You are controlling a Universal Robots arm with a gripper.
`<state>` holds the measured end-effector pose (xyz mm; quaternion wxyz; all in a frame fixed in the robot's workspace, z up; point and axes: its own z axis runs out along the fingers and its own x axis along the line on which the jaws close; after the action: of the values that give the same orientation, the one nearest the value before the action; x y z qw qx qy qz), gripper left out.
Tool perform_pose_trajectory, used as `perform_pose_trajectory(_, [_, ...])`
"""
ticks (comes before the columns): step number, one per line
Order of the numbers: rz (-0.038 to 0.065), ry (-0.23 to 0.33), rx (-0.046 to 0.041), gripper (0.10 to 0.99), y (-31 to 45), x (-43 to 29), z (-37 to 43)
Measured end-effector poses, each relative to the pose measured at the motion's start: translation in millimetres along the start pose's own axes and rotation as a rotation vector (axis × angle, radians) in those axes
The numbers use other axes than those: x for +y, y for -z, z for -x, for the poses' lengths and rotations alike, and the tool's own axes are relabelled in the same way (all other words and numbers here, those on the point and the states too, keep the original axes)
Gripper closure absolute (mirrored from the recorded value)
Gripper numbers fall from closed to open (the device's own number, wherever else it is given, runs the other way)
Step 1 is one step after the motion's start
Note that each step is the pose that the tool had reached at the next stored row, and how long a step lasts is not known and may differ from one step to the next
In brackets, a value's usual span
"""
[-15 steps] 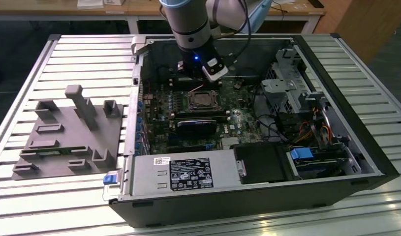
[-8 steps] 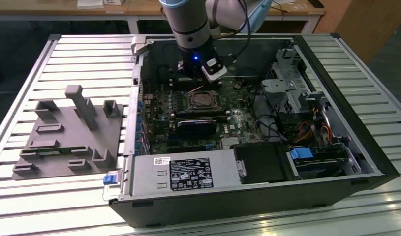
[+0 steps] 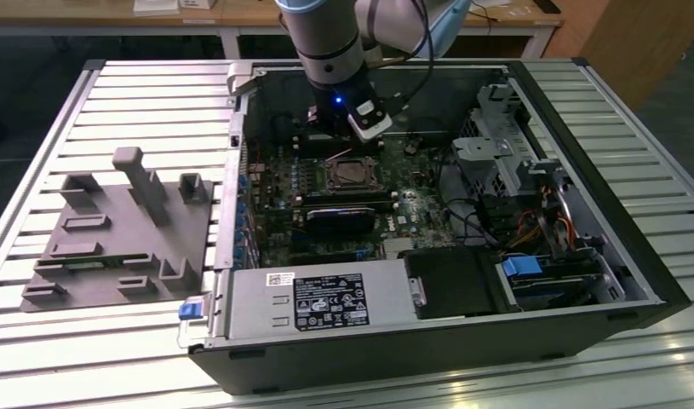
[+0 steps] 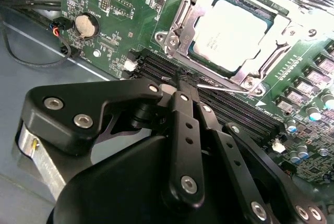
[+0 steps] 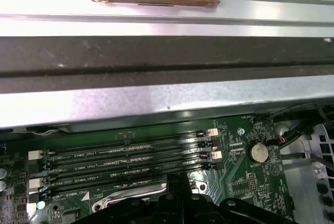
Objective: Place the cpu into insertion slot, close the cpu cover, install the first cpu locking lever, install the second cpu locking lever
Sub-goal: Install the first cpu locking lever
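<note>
Inside the open computer case (image 3: 438, 358), on the slatted metal table (image 3: 131, 85):

- Motherboard (image 4: 125, 4) – green, lying flat on the floor of the case.
- Insertion slot (image 3: 332, 176) – near the middle of the board, just below the arm (image 3: 324, 43) in the exterior view.
- Cpu (image 4: 229, 31) – silvery top up, seated flat in the slot.
- Cpu cover (image 4: 183, 12) – metal frame folded down around the chip, which shows through its window.
- Locking lever (image 4: 224, 86) – thin bright rod along the edge of the cover nearest the memory slots (image 4: 240, 114); one end reaches right up to the fingertips.
- Gripper (image 4: 183, 78) – black linkage, fingers drawn tight together, tips low over the memory slots beside the socket. The tips do not pinch the lever; whether they touch it cannot be told. In the first wrist view the gripper (image 5: 180, 182) stands next to a bright metal bar (image 5: 130, 195).
- Coin cell (image 4: 86, 24) – round, silver, well apart from the socket.
- Power supply (image 3: 312, 302) – grey box along the near wall of the case in the exterior view.
- Grey fixture plate (image 3: 119, 230) – on the table at the exterior view's left, outside the case.
</note>
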<state>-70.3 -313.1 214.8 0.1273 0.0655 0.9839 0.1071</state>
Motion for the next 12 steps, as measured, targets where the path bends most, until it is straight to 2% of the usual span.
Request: perform_pose_trajectory(12, [-0.010,-0.030,-0.0076,0.984,-2.8,6.5,-2.2])
